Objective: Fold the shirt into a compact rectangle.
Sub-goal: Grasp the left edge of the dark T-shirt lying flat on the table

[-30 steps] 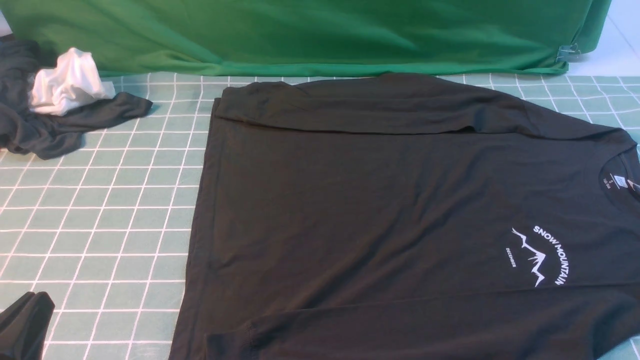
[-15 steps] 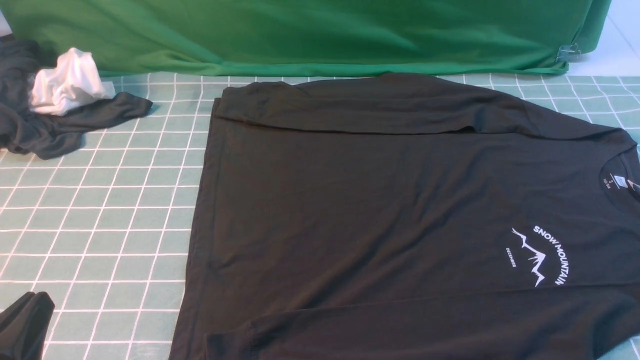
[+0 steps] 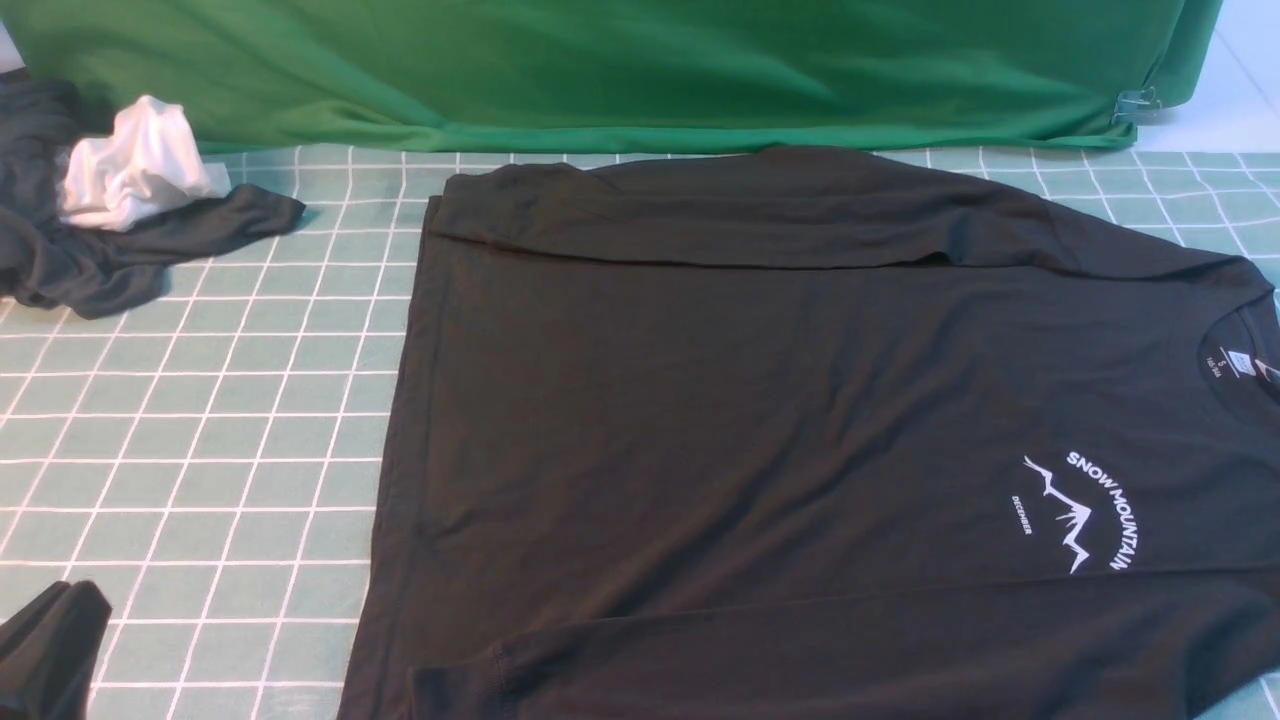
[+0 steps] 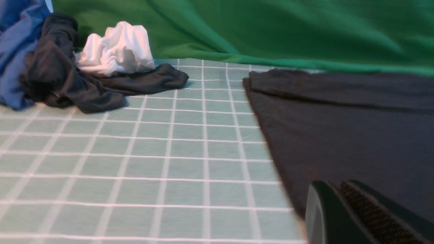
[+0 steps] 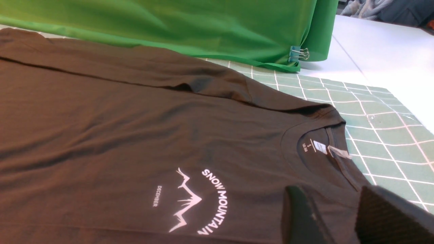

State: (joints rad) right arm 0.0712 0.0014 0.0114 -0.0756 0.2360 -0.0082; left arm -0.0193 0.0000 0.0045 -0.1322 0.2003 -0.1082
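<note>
Front view, shirt (image 3: 760, 400): spread flat on the checked mat (image 3: 200, 430), collar toward the right, hem toward the left, with both sleeves folded in along the body.
Front view, print (image 3: 1085, 515): white mountain and lettering, near the collar end.
Front view, pile: a dark garment (image 3: 120, 260) with a white cloth (image 3: 135, 170) on it lies at the far left, well apart from the shirt.
Left wrist view, left gripper (image 4: 334, 186): fingers pressed together with nothing between them.
Left wrist view, shirt (image 4: 339, 128): its hem edge runs just beside the gripper, and the body stretches away ahead of it. The fingers do not touch the cloth.
Left wrist view, pile: the dark garment (image 4: 84, 88), white cloth (image 4: 115, 47) and a blue cloth (image 4: 13, 51) lie far across the mat (image 4: 135, 162).
Right wrist view, right gripper (image 5: 330, 195): fingers spread, pinching nothing.
Right wrist view, shirt (image 5: 101, 128): the collar (image 5: 305, 135) lies just ahead of the fingertips, and the print (image 5: 200, 203) is beside them.
Right wrist view, backdrop (image 5: 169, 23): green cloth behind the shirt, held by a clip (image 5: 298, 54).
</note>
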